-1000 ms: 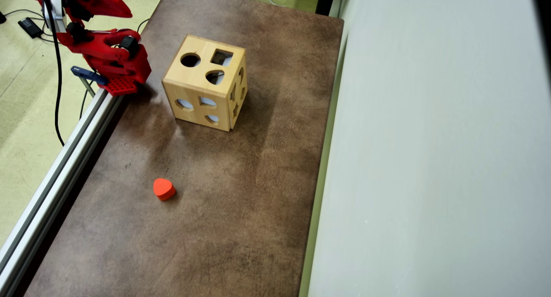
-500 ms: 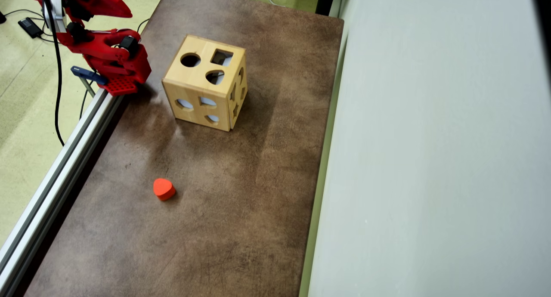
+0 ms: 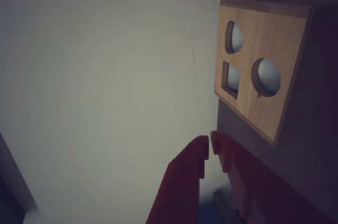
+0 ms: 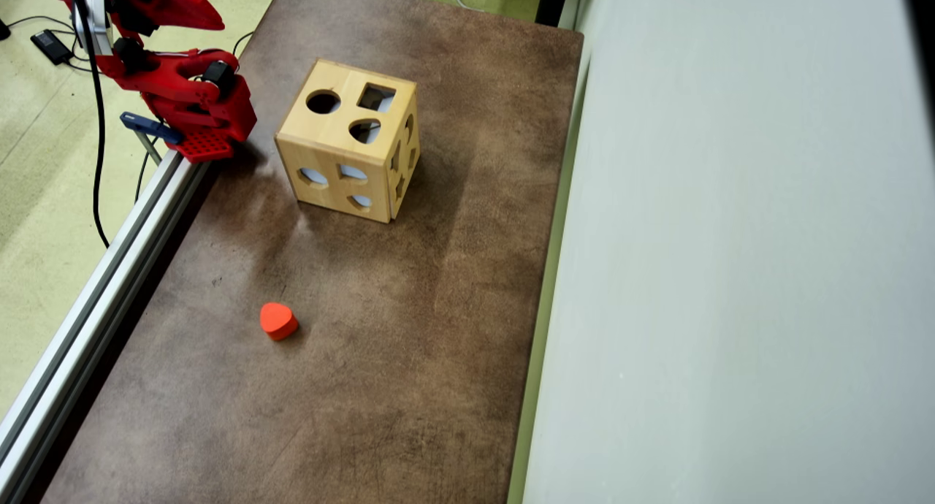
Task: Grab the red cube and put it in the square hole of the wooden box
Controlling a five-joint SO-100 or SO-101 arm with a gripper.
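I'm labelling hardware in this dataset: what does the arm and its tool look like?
The arm is red printed plastic with black motors and a black cable alongside. Its base is a ribbed red block. The tool has two red fingers with stepped, notched inner edges.

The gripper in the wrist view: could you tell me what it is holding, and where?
Nothing. The gripper has its jaws together and empty; the red block lies alone on the table.

Overhead: wooden box (image 4: 348, 140) sits above the block (image 4: 278, 320), well apart.
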